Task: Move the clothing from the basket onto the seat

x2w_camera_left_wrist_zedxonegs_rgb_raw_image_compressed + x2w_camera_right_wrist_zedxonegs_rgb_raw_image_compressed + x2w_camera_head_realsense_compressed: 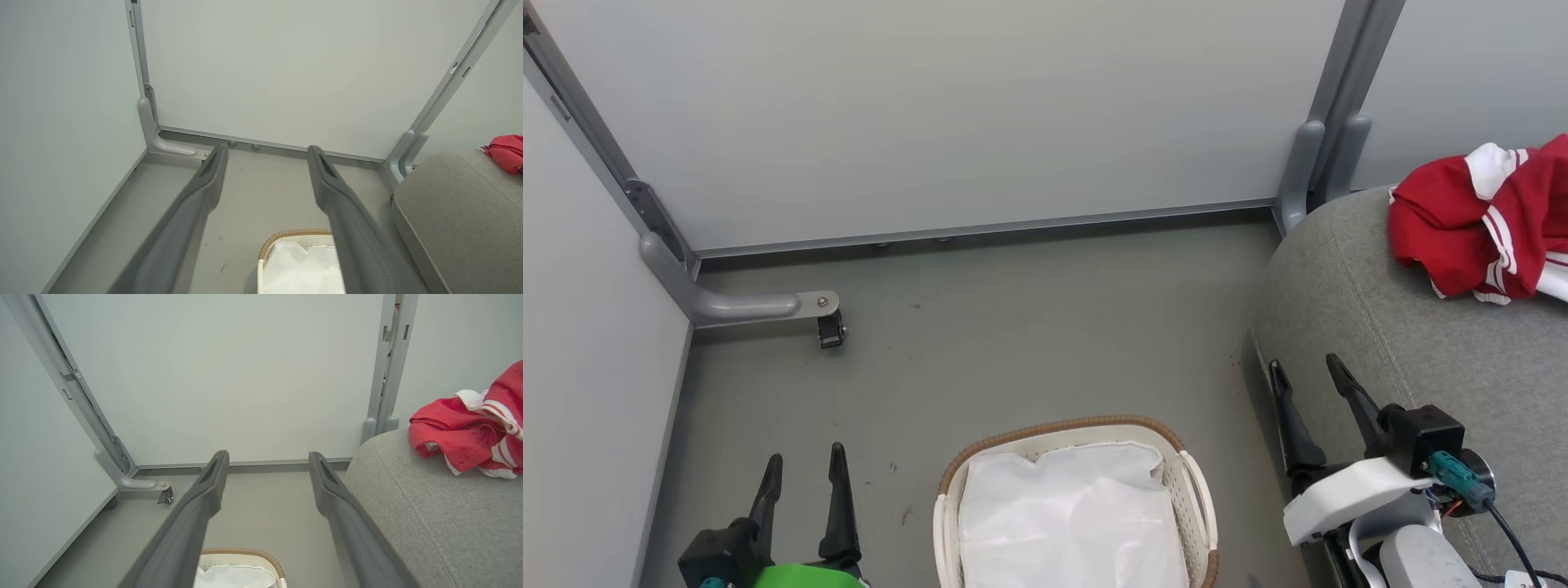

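Now clothing [1486,220] lying bunched on seat [1421,351], well apart from right gripper [1304,365]; left gripper [805,454] hovering beside basket [1062,426]; jaws of both standing wide, holding nothing.

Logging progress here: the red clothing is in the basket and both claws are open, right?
No. The head view shows the red clothing lying on the grey seat; the basket holds a white liner sheet. The left claw and right claw are open.
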Controlling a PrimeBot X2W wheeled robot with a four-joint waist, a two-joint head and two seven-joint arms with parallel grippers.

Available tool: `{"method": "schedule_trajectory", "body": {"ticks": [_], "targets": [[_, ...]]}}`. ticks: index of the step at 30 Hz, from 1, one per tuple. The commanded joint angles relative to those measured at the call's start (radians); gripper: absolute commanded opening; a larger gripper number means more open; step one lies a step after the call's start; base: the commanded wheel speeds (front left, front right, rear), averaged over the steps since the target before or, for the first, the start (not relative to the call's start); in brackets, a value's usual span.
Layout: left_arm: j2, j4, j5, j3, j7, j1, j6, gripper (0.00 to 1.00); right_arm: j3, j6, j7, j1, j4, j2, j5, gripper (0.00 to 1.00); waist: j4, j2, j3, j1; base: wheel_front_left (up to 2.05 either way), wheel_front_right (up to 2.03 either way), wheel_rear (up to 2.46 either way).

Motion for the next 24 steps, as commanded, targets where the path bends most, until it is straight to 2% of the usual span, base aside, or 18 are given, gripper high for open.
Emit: {"method": "schedule_trajectory", "body": {"ticks": [1,24], "targets": [[0.000,0.001,-0.008,0.001,0.000,0.012,0.005,1.00,0.002,-0.001,-0.002,0.019,0.000,-0.004,0.001,1.00,0.000,0.0000,-0.001,0.0001,0.00,0.00,0.00],[0.000,0.023,-0.012,-0.008,0.000,-0.010,0.007,1.00,0.017,-0.001,-0.002,0.013,0.027,-0.004,0.015,1.00,0.004,0.0000,0.001,0.0001,0.00,0.00,0.00]]}}
